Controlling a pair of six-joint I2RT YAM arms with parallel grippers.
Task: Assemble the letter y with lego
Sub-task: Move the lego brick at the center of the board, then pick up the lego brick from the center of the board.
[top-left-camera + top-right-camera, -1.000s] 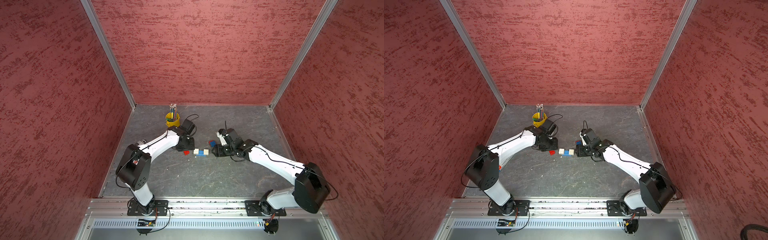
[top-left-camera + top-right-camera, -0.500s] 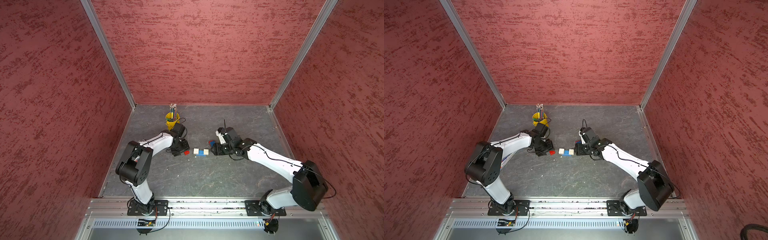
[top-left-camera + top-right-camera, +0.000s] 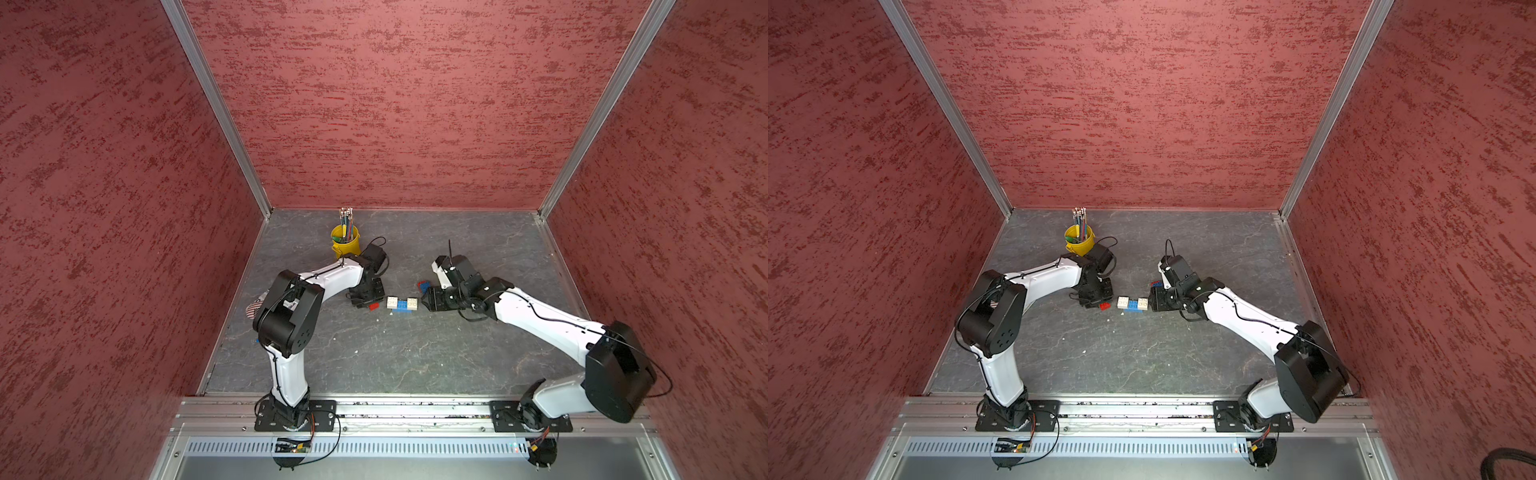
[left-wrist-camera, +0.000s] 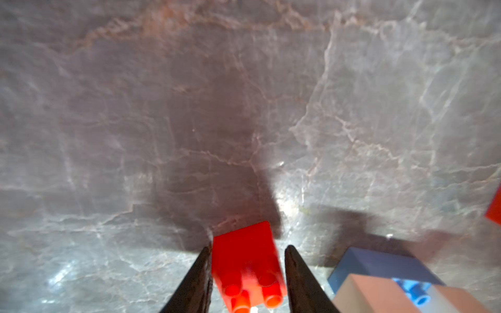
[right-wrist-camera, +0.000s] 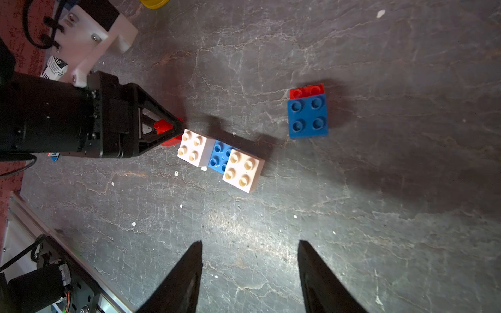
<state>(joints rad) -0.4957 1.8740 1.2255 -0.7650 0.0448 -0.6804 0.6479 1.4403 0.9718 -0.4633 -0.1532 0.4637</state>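
Observation:
A red brick [image 4: 246, 260] lies on the grey floor with my left gripper [image 4: 248, 247] closing around it, one black finger on each side. It shows in both top views [image 3: 374, 306] [image 3: 1105, 306], at the tip of the left gripper [image 3: 368, 300]. Just to its right is a joined row: a white brick [image 5: 193, 147], a blue brick [image 5: 219, 158] and a second white brick [image 5: 244, 170]. A blue square brick [image 5: 307, 118] sits half over another red brick [image 5: 306, 90] further back. My right gripper [image 5: 250, 242] is open over bare floor, right of the row [image 3: 402, 303].
A yellow pencil bucket [image 3: 345, 243] stands behind the left arm's wrist. Red walls close in the floor on three sides. A metal rail [image 3: 415, 409] with both arm bases runs along the front edge. Small white crumbs dot the floor.
The left gripper's jaws are closing around the red brick and the left arm's elbow has swung forward. The right arm has stayed where it was.

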